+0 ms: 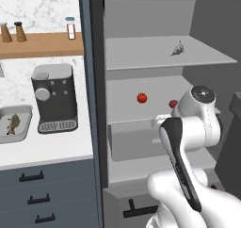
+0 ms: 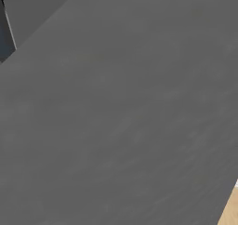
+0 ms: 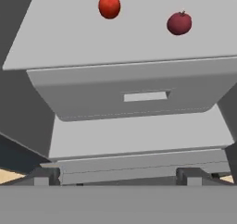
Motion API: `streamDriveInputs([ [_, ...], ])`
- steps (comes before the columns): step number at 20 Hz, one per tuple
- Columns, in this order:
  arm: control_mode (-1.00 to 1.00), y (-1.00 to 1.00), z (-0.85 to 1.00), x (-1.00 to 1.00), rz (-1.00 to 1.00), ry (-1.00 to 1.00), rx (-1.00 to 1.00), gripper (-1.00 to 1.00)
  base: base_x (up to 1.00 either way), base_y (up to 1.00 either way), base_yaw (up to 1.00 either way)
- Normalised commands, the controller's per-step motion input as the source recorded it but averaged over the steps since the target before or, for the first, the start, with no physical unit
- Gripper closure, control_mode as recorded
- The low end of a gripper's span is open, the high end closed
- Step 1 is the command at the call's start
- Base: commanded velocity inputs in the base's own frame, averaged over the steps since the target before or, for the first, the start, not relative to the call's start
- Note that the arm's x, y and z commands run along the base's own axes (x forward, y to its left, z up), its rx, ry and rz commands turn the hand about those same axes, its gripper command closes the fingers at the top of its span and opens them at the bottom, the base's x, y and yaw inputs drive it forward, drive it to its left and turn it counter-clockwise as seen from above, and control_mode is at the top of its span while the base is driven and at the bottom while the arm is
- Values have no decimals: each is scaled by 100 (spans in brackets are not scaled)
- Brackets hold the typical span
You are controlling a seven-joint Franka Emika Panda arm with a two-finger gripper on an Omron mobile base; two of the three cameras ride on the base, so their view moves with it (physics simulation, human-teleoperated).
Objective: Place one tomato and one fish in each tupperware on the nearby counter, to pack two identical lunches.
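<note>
We find the gripper (image 3: 118,177) with its jaws spread wide and holding nothing, facing a grey drawer (image 3: 139,96) below a shelf carrying a tomato (image 3: 109,6) and a darker red fruit (image 3: 179,23). One tupperware (image 1: 21,116) sits left on the counter (image 1: 56,149), a fish (image 1: 12,124) inside; another fish (image 1: 178,49) lies on the upper shelf.

No readable text, labels, brands or numbers anywhere.
</note>
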Motion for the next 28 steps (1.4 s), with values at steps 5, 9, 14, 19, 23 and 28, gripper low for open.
streamDriveInputs([
  [5, -100, 0, -10, 83, 0, -8, 0, -100, 0, 0, 0],
  [9, -100, 0, 0, 91, 0, -11, 0, -100, 0, 0, 0],
  [14, -100, 0, -10, 91, 0, -2, 0, -100, 0, 0, 0],
  [19, -100, 0, -5, 92, 0, 0, 0, -100, 0, 0, 0],
  [23, -100, 0, -2, 86, 0, 0, 0, -100, 0, 0, 0],
  [28, -100, 0, -16, 68, 0, 0, 0, -100, 0, 0, 0],
])
